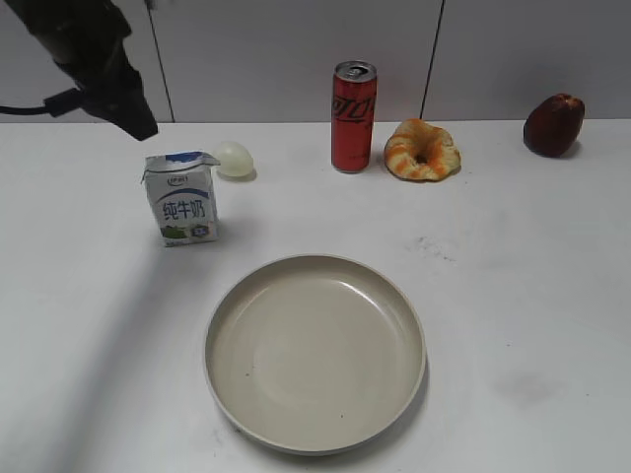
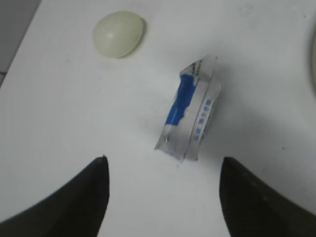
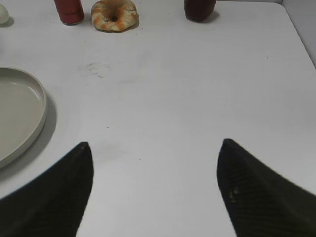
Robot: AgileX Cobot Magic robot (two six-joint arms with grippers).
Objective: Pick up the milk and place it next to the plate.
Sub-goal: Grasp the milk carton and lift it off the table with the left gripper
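Standing upright on the worktop (image 1: 513, 325) just beyond the plate (image 1: 315, 353), milk carton (image 1: 182, 200), folded top ridge running along the gap of the wide-open, empty left claw (image 2: 163, 170) above and off to the left, nearer than the right.

- left arm (image 1: 94, 64) enters from the upper left of the exterior view, slanting downward; left gripper (image 2: 163, 170) points down, fingers spread wide, nothing between them
- right gripper (image 3: 154, 158) likewise spread wide and holding nothing; its arm unseen in the exterior view
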